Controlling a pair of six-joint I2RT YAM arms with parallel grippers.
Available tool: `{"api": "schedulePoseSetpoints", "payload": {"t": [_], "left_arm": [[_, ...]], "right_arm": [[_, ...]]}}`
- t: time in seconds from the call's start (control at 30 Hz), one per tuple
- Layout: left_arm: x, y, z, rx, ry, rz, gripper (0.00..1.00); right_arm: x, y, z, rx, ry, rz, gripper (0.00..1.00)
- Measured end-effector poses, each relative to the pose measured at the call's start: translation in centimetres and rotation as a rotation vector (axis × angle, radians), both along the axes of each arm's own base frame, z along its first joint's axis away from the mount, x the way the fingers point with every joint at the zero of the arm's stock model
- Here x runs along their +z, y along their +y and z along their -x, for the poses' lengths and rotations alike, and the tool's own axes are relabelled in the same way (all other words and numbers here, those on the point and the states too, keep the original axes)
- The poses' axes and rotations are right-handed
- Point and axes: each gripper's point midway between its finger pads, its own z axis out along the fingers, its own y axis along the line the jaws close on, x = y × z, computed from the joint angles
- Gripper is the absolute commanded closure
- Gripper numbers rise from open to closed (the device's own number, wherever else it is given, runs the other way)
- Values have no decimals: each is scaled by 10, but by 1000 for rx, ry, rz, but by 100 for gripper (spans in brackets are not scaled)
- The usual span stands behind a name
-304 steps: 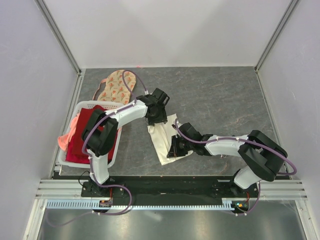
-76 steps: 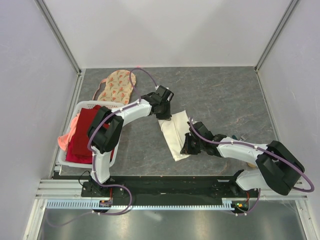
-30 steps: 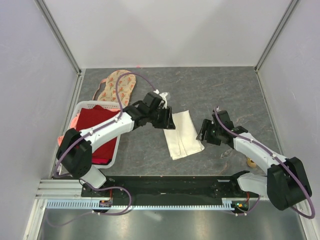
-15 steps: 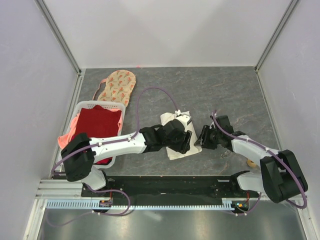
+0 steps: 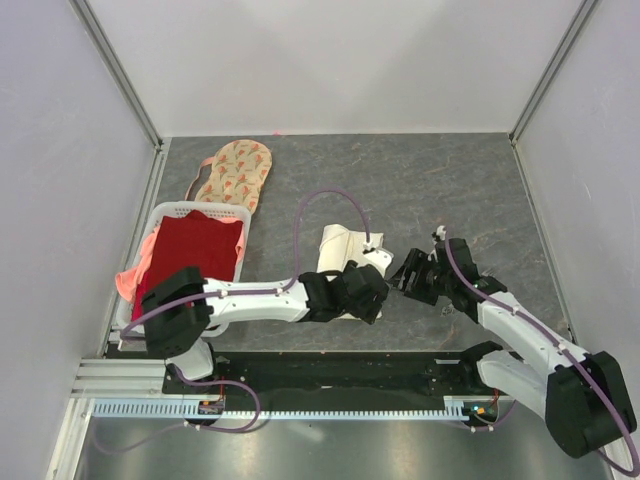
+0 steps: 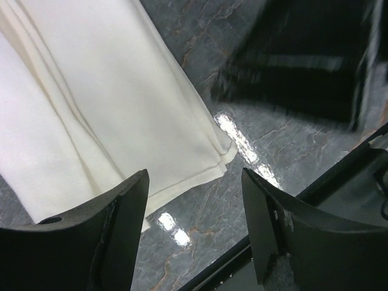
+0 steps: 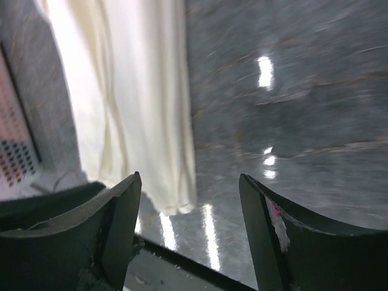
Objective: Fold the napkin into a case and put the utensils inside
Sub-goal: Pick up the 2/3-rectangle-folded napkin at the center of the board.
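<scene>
Grey marbled tabletop [image 5: 470,180] w/ glare spots, pale walls [image 5: 330,60], alum. corner posts [image 5: 118,72]

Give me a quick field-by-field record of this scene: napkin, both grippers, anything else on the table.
napkin: cream cloth, folded in layers, flat on the table
left gripper: open, over a napkin corner, holding nothing
right gripper: open, beside the napkin, holding nothing
basket: white, at the table's left, red cloth inside
floral cloth: behind the basket

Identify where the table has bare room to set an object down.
Bare: far right of the table, between the napkin and the right wall. Crowded: near centre around the left gripper and right gripper, and left by the basket.
</scene>
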Motion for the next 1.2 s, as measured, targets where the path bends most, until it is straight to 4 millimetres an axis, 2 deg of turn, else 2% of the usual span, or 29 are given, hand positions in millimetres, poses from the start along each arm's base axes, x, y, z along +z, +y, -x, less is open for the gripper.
{"api": "schedulePoseSetpoints", "payload": {"t": [0.1,0.23,0.37,0.5,0.7,0.73,0.77,0.83,0.87,0.97,1.03,1.2], "left_arm": [[-15,-4,3,-7,7,-49,32],[-29,-14,-1,-1,6,-97,34],[-36,-25,-5,4,2,-123,37],[-44,-33,-5,1,7,-145,41],[-64,-31,2,6,37,-204,53],[-65,-31,2,9,37,-206,56],[-65,-31,2,15,35,-209,64],[-65,-33,0,30,32,-211,70],[-65,-32,0,35,32,-215,79],[-64,-29,0,52,35,-219,95],[-62,-28,2,56,46,-215,98],[-46,-29,8,47,75,-175,98]], "right_arm": [[-3,-24,-11,-84,14,50,24],[-13,-41,-9,-123,58,87,24],[-16,-46,-5,-121,75,105,22],[-17,-48,-5,-105,67,117,14],[-17,-52,-6,-100,50,144,13],[-18,-53,-6,-99,49,149,13],[-19,-53,-6,-98,53,151,12],[-21,-53,-5,-94,59,153,10],[-21,-52,-5,-91,59,154,8],[-20,-49,-6,-65,50,144,5],[-22,-47,-7,-50,49,138,2],[-20,-40,-11,-31,37,99,2]]}}
